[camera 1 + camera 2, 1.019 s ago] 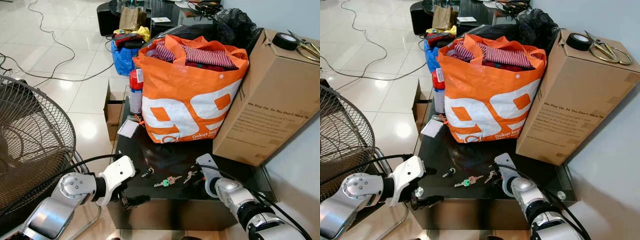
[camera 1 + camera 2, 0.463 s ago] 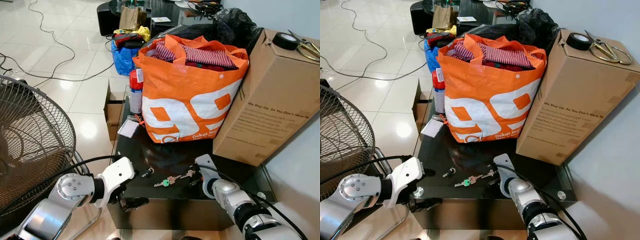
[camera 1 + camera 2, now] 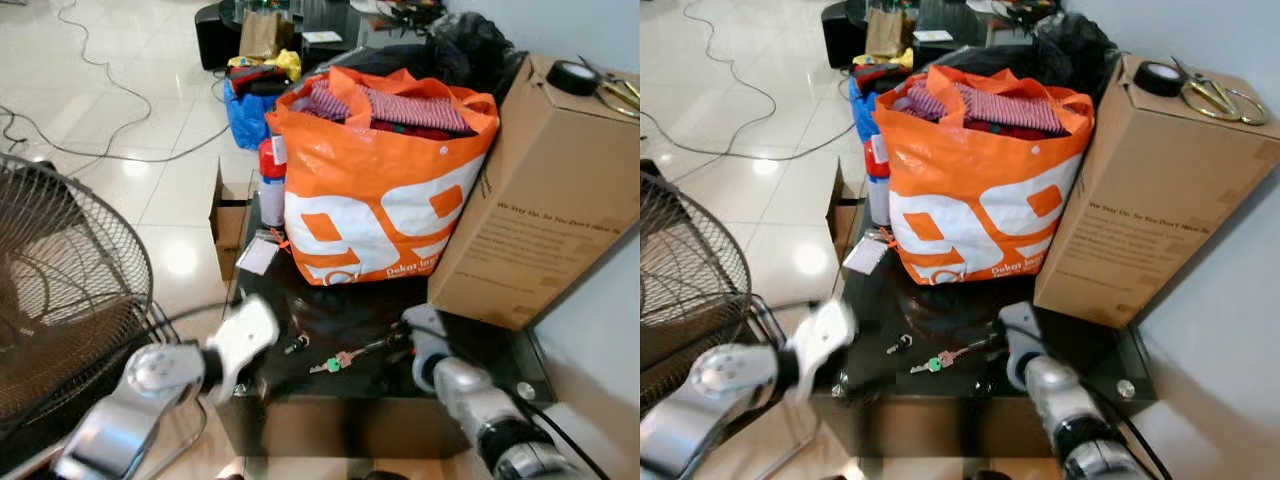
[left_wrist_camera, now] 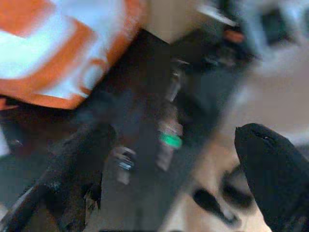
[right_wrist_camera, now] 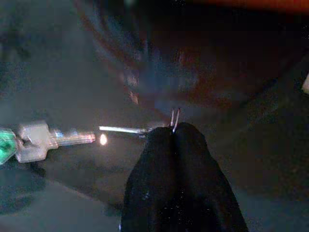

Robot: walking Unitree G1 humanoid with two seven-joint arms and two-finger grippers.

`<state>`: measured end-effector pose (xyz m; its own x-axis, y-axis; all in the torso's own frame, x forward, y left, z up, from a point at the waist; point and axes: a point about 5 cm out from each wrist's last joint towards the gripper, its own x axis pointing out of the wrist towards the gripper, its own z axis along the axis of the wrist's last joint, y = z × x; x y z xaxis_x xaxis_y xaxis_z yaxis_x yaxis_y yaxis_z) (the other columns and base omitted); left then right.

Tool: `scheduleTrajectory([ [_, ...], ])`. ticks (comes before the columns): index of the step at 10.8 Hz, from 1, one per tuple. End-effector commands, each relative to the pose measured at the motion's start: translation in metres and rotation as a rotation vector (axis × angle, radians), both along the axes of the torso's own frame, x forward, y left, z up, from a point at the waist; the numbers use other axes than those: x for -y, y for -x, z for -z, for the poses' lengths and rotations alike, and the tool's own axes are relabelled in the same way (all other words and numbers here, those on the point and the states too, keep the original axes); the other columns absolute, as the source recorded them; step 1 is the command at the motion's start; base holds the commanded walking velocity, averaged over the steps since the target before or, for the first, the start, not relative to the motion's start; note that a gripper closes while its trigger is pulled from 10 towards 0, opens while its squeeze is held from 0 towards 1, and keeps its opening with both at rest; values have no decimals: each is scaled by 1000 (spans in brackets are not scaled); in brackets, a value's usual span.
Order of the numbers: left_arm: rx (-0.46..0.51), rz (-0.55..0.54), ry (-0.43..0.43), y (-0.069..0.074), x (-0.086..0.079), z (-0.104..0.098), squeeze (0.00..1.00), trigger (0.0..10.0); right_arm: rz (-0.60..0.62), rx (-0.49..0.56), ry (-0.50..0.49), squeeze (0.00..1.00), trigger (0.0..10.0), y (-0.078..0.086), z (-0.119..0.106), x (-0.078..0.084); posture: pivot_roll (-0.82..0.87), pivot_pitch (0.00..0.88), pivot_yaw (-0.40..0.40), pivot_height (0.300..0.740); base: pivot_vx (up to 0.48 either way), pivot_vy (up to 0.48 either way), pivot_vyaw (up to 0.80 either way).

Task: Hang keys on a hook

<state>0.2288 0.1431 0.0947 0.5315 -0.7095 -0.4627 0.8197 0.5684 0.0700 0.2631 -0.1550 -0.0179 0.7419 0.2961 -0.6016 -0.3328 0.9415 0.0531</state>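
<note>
We see an orange bag (image 3: 375,190) stuffed with striped clothes (image 3: 400,108) at the desk's (image 3: 940,300) 12 o'clock. Our right gripper's (image 5: 175,133) fingers pinch a key's ring; the green and pink keys lie apart from it on the desk. Left gripper (image 3: 240,385): fingers blurred, cannot tell.

Place: lived-in home, cluttered living area | glossy tiled floor (image 3: 120,110) with trailing cables (image 3: 90,60) | standing fan (image 3: 60,280) | orange shopping bag (image 3: 375,190) stuffed with clothes | cardboard box (image 3: 545,190) on black glass table (image 3: 330,310)
</note>
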Motion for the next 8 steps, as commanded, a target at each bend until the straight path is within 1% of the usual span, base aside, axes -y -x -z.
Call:
scheduleTrajectory([
  [1,59,-101,27,-10,-6,-7,0,10000,17,69,-32,0,0,-2,-15,6,-49,0,-29,740,0,0,0],
  [2,99,-177,54,-17,-8,-12,0,10000,26,132,-46,0,0,3,-29,9,-52,0,-21,740,0,0,0],
  [3,136,-227,65,-24,-9,-14,0,10000,35,173,-53,0,0,5,-39,10,-59,0,-10,740,0,0,0],
  [4,276,-341,70,-40,-8,-27,0,10000,97,309,-49,0,0,13,-72,13,-70,0,8,740,0,0,0],
  [5,322,-388,75,-47,-6,-33,0,10000,151,369,-44,0,0,18,-88,16,-72,0,13,740,0,0,0],
  [6,361,-440,97,-52,-5,-42,0,10000,269,437,-56,0,0,25,-106,23,-82,0,22,740,0,0,0],
  [7,384,-459,92,-56,-2,-44,0,10000,330,466,-76,0,0,30,-115,25,-80,0,21,740,0,0,0],
  [8,380,-478,84,-59,-2,-40,0,10000,373,474,-81,0,1098,30,-117,25,-80,0,29,740,0,0,0],
])
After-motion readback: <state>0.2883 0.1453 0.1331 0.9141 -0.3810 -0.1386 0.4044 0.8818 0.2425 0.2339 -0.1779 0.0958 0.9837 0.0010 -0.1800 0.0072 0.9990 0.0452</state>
